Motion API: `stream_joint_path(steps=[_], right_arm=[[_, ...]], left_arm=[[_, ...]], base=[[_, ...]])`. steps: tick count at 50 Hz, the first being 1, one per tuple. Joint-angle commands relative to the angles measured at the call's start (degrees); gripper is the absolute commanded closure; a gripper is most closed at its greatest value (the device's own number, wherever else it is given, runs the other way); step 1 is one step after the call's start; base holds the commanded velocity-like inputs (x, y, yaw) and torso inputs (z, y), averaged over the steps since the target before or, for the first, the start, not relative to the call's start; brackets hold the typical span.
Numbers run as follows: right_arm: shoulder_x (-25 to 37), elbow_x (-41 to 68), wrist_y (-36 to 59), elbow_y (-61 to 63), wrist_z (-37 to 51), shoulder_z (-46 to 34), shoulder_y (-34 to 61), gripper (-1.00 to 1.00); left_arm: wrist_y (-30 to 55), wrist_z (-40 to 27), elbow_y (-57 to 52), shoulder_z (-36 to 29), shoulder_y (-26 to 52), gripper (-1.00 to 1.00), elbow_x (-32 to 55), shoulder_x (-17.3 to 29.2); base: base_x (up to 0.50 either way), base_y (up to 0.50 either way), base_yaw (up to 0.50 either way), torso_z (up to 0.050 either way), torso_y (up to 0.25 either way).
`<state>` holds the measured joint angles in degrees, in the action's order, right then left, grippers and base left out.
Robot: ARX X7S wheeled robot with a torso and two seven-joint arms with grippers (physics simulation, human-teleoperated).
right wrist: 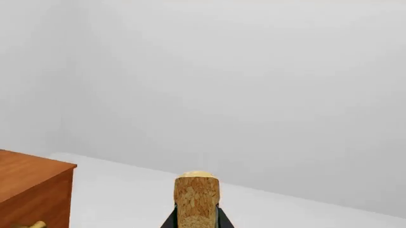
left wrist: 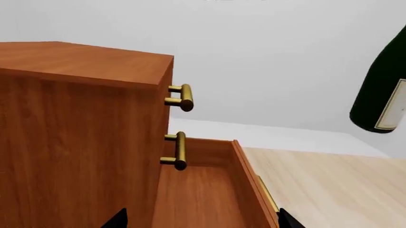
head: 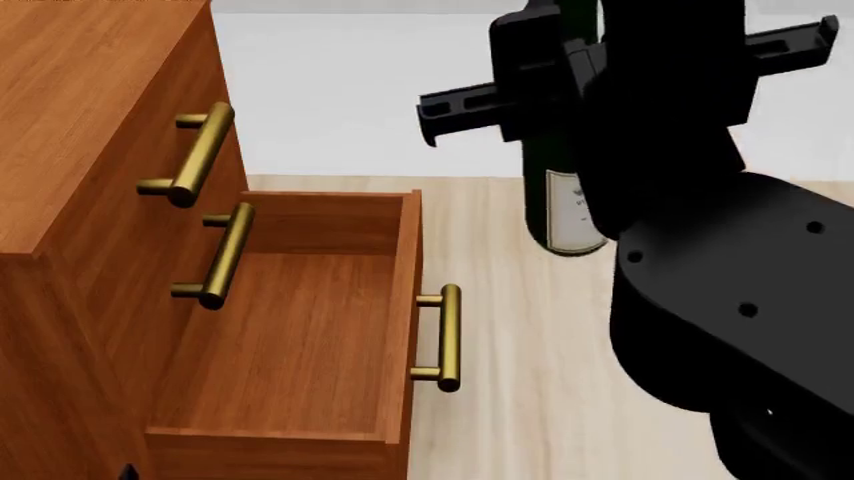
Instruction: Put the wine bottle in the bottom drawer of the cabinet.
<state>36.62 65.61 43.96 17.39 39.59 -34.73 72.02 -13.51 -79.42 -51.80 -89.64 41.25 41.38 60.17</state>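
To the right of the cabinet (head: 80, 150), off the pale wood floor (head: 534, 330), hangs the wine bottle (head: 567, 205), upright, dark green, white label facing forward, held up near its neck by the right gripper (head: 574, 85), whose black fingers (right wrist: 170, 219) flank the tan cork (right wrist: 197, 199) on both sides in the right wrist view. Looks pinched on the neck, though exact contact sits below the edge of that picture. Below and left sits the bottom drawer (head: 287, 330), pulled out, brass handle (head: 447, 338) pointing toward the bottle, with the two upper drawers shut above it. Of the left gripper (left wrist: 197, 223) only two dark tips at the lower edge of its own camera view, well apart, so spread and holding nothing. Probably heavy for its width, rigid, smooth and slippery glass, breakable if dropped or knocked on the drawer rim. Held high, likely to swing at the base; safer taken lower on the body or laid down gently on its side, since the shallow drawer seems too low for standing upright.
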Motion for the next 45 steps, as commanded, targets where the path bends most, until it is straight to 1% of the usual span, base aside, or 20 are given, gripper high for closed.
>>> stream_joint_path(steps=[1, 21, 29, 39, 45], right_arm=[[-4.6, -0.2, 1.8, -3.0, -2.0, -0.7, 4.1, 1.00], [-12.3, -4.1, 0.8, -11.3, -7.2, -4.9, 9.3, 1.00], [-14.0, -4.1, 0.7, -13.1, -8.3, -5.4, 10.5, 1.00], [-17.6, -5.0, -1.9, -20.5, -12.3, -5.8, 10.8, 1.00], [-19.3, -4.0, -1.0, -23.0, -12.4, -6.0, 11.1, 1.00]], left_arm=[[-0.9, 0.3, 0.6, 0.3, -0.7, -1.00, 0.0, 0.0], [-1.4, 0.8, 1.2, 0.6, -1.5, -1.00, -0.4, 0.0], [-1.1, 0.8, 1.0, 0.8, -1.6, -1.00, -0.3, 0.0], [-1.3, 0.9, 0.9, 1.2, -1.6, -1.00, 0.0, 0.2], [-1.9, 1.1, 1.1, 1.3, -2.0, -1.00, -0.2, 0.4]], base=[[0.00, 0.00, 0.00, 0.000, 0.000], [0.00, 0.00, 0.00, 0.000, 0.001], [0.00, 0.00, 0.00, 0.000, 0.000], [0.00, 0.00, 0.00, 0.001, 0.001], [0.00, 0.00, 0.00, 0.000, 0.000]])
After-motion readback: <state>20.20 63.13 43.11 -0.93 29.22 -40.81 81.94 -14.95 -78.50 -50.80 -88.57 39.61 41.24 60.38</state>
